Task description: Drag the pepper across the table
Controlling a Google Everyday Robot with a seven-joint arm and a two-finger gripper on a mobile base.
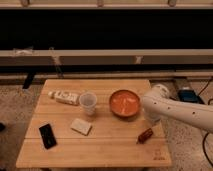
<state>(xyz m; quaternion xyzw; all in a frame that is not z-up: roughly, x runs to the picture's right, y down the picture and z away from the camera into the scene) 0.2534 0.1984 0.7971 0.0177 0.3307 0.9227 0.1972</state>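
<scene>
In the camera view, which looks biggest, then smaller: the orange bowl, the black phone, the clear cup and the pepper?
1. Orange bowl, clearly biggest.
2. Black phone and clear cup look about alike; the phone lies nearer the camera, so I won't rank them.
3. Pepper, smallest.

The gripper is just above the pepper, at the table's right side.
</scene>
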